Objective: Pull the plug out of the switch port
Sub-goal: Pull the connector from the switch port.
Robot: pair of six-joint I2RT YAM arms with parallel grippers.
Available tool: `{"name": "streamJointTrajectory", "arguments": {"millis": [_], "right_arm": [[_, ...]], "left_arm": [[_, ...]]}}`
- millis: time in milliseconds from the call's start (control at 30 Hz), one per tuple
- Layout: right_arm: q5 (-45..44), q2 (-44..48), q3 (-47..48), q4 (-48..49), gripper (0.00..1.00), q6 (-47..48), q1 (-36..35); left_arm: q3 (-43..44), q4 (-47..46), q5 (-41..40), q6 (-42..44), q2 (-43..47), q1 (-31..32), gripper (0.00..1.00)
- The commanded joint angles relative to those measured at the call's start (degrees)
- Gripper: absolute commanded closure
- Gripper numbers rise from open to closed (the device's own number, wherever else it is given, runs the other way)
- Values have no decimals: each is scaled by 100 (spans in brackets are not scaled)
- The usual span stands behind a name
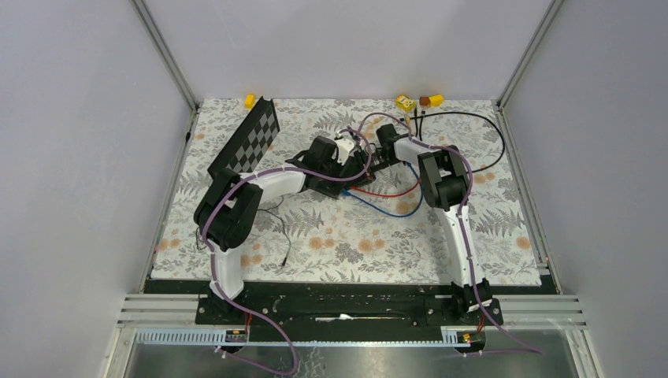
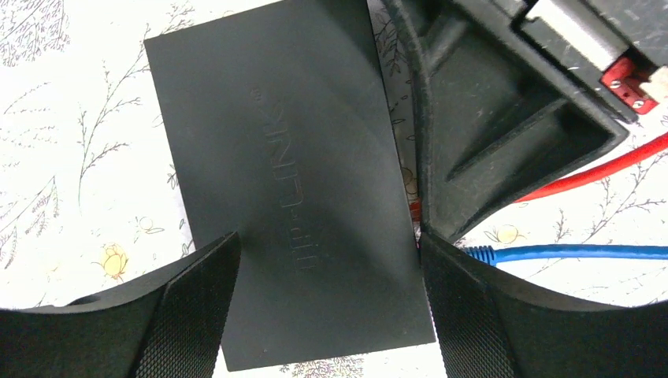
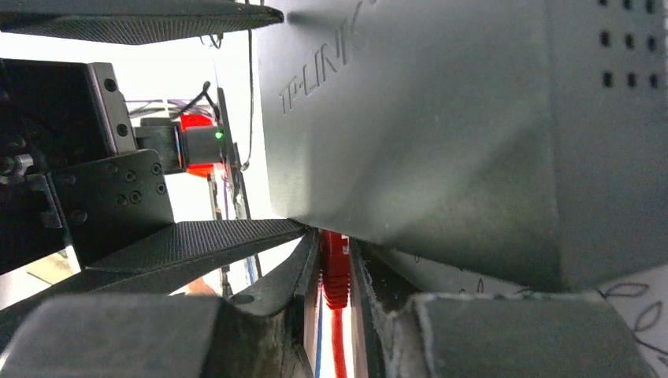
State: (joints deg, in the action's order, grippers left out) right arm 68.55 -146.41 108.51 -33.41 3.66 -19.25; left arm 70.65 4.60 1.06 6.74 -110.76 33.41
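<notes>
Near the middle of the flowered cloth (image 1: 354, 244) the switch (image 2: 291, 173) lies flat with its lettered top up, and both of my claws are at it; my left claw (image 2: 329, 248) stands wide astride its narrow width, one ribbed pad at the plain long edge and the other at the port edge, though I cannot tell whether they press on the box or only sit close beside it; my right claw (image 3: 335, 287) is nearly closed, its two fingers pinching the red plug (image 3: 335, 264) just where it meets the port edge; the plug's nose is out of sight inside the housing, so I take it to be seated in its port; the red cable (image 2: 587, 175) trails away past my right claw, and a blue cable (image 2: 567, 252) runs near it, its end hidden behind my left finger, so I cannot say whether it is plugged in too. By my reckoning the hold on the plug is made and the pull itself is not yet done; what comes next asks my left claw to clamp the box firmly enough that it cannot slide, and my right to draw straight back along the line of the port, low over the cloth, without twisting; I cannot see the plug's latch, and if it is not pressed down I expect the switch to drag along rather than let go.
</notes>
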Motion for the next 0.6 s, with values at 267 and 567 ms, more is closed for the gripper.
{"name": "streamJointTrajectory", "arguments": {"millis": [267, 567], "right_arm": [[-415, 396, -1491, 1750, 100, -1714, -133], [-781, -156, 65, -456, 100, -6, 107]], "left_arm": [[-91, 189, -588, -379, -198, -92, 17], [-229, 124, -447, -364, -77, -136, 17]]}}
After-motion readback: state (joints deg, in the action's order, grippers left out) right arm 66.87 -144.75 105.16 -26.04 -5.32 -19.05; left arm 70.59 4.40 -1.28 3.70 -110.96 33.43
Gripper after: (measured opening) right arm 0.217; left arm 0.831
